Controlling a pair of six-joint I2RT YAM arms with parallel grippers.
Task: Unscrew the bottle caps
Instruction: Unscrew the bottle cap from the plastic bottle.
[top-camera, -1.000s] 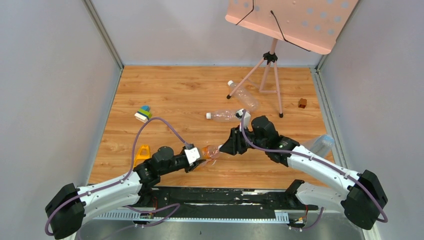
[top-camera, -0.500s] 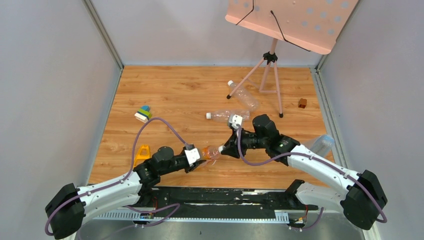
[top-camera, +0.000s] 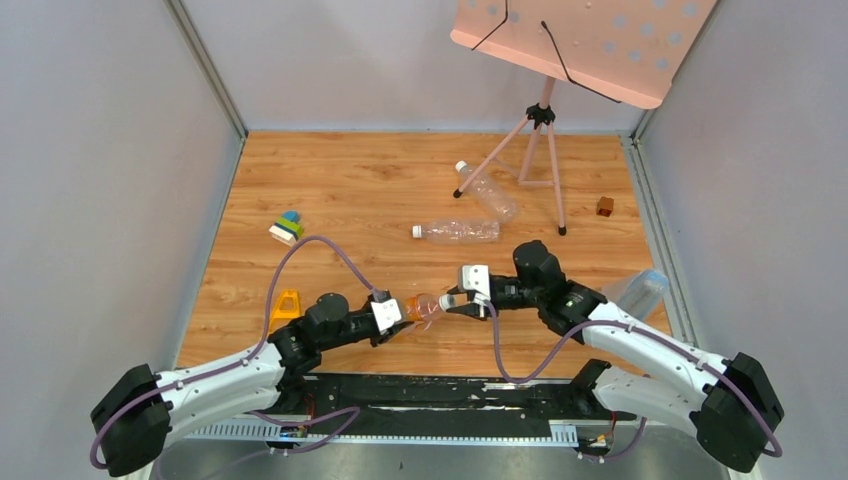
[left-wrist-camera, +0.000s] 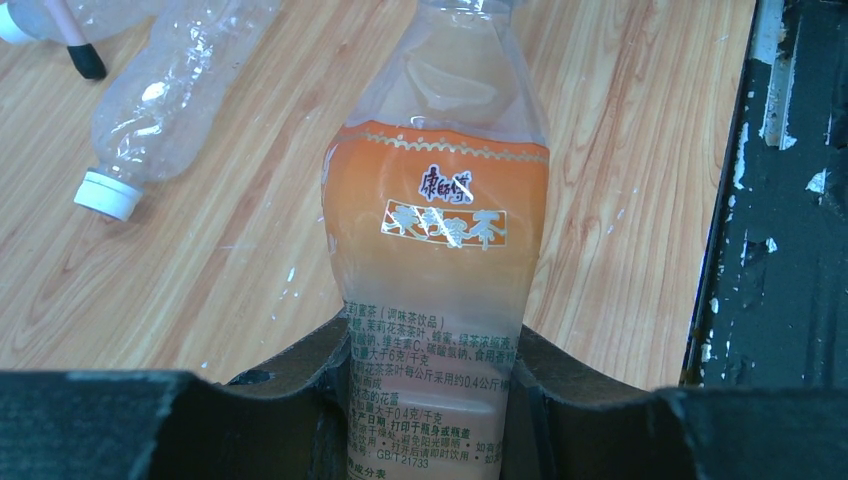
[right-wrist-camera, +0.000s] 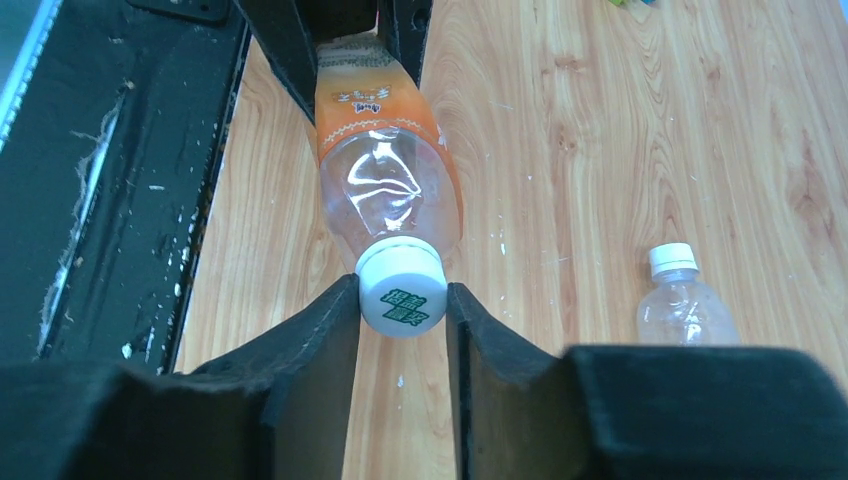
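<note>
Tabletop (top-camera: 340, 190) of pale wood fills the overhead view, where the left gripper (top-camera: 398, 312) and the right gripper (top-camera: 452, 301) meet near the front edge on one orange-labelled bottle (top-camera: 420, 306) held lying between them. The left gripper is clamped on its lower body and the right gripper is closed on its white cap (top-camera: 445, 300). Farther back lie two clear bottles, the nearer bottle (top-camera: 462, 232) with its own cap (top-camera: 416, 232) pointing left, and the far bottle (top-camera: 492, 196) beside the legs of a pink music stand (top-camera: 580, 40). A brown cube (top-camera: 605, 206) sits to the right, stacked toy blocks (top-camera: 287, 227) to the left. In the left wrist view, the black fingers (left-wrist-camera: 330, 355) press both sides of the orange-labelled bottle just below its orange band, at the printed text, and its neck runs out of the top of the frame. A crumpled clear bottle (left-wrist-camera: 175, 95) lies to the left on the wood with a capped end (left-wrist-camera: 108, 194) toward the camera. In the right wrist view, the white cap, printed with green characters, sits squeezed between the two finger pads (right-wrist-camera: 335, 325), both touching its rim, while it is on the bottle's neck. To the right, well apart, lies a clear bottle (right-wrist-camera: 688, 312) with a ribbed cap (right-wrist-camera: 672, 258).
</note>
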